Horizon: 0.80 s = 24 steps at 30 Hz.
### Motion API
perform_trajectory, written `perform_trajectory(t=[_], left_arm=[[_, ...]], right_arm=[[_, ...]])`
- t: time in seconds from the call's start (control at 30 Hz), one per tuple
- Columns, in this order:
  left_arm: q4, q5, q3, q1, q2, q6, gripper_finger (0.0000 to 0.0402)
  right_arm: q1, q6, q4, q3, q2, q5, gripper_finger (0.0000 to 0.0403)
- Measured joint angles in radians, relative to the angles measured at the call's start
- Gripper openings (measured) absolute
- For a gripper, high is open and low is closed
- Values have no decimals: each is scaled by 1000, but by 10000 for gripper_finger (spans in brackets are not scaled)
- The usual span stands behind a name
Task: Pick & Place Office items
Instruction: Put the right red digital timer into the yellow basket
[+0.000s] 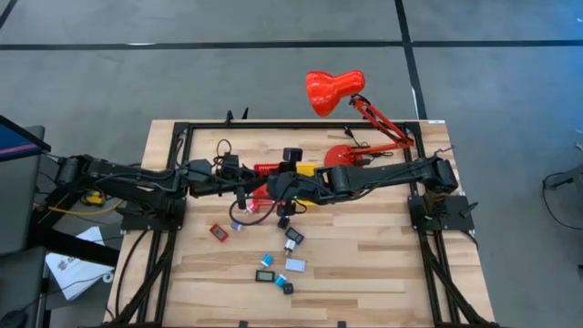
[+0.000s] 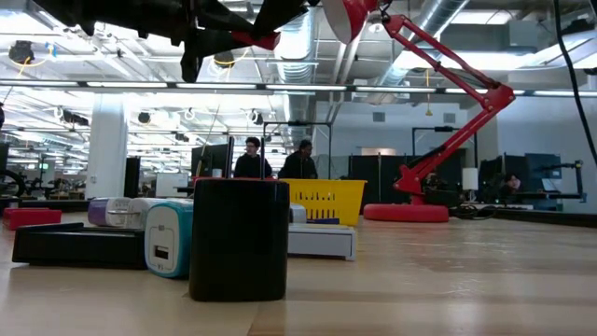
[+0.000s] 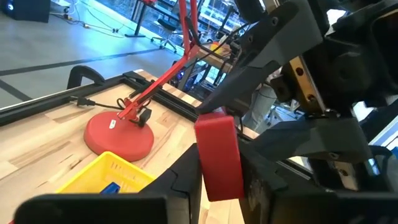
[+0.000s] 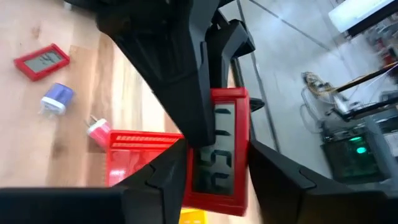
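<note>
- Gripping a small red clock (image 3: 217,155) edge-on, the left gripper (image 3: 221,182) is clamped shut on it above the middle of the table (image 1: 364,264).
- The right gripper (image 4: 217,183) meets it from the other side. The same clock lies directly in front of it with its display facing that arm's camera. Whether this gripper grips the clock cannot be told.
- The held clock hangs clear of the wood, over the spot where the red bin (image 4: 146,144) and the yellow bin (image 3: 93,177) stand side by side.
- Red clocks: two. One is in the grip and one lies flat on the table (image 1: 219,232), well apart from both grippers on the left arm's side.
- Other loose office items: about eight in the high view, most of them strung out nearer the table's front edge.
  - Among them are a blue plug (image 4: 57,98) and a small red-and-white piece (image 4: 98,130).
  - The rest include a black block (image 2: 240,238), a white-and-teal charger (image 2: 168,238) just beside it, and a light blue piece (image 1: 295,266).
- One blue item (image 3: 111,187) lies inside the yellow bin.
- Bins: two, one red and one yellow.
- Desk lamp (image 1: 334,89): one. Its round red base is on the far part of the table and its head reaches past the edge.
- People beyond the table (image 2: 252,159): two.
</note>
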Motion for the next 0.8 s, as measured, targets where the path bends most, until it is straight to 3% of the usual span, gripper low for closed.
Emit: perform_trajectory(t=[0.2,0.53,0.8], left_arm=[[5,2,-1,1,0,4,60],[19,-7,2,1,-2,35,59],[88,117,2,1,-2,193,59]], right_arm=[[4,8,-1,0,-2,-17,213],[-3,99,-32,0,-121,-125,351],[-74,247,-46,0,-267,-181,386]])
